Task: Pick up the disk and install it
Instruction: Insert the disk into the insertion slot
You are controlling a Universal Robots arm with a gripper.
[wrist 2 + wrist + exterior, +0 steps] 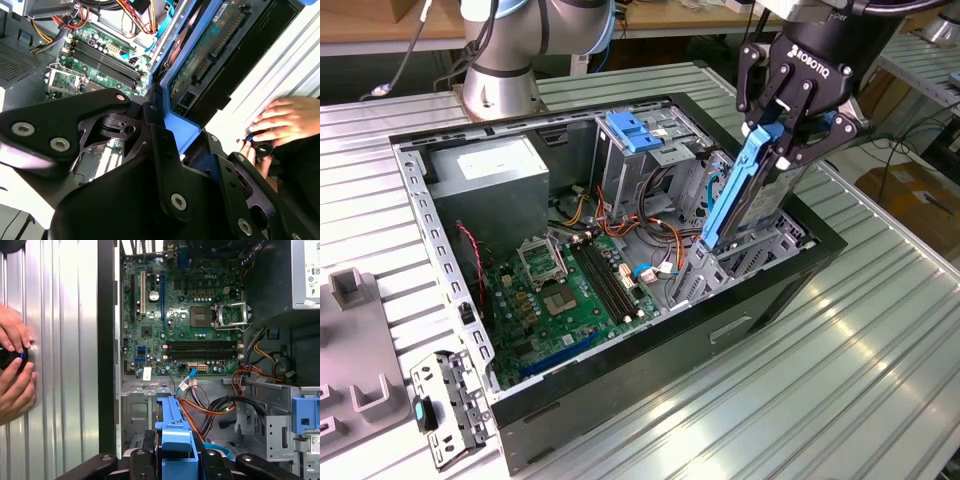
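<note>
My gripper [775,135] is clamped on the upper end of the disk [738,200], which hangs on edge straight below it, its long axis tilted steeply down into the drive cage [775,245] of the open computer case [650,365].

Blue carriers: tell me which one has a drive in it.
The upright one in the gripper, framing the disk; the blue bracket lying atop the drive cage is bare.
</note>
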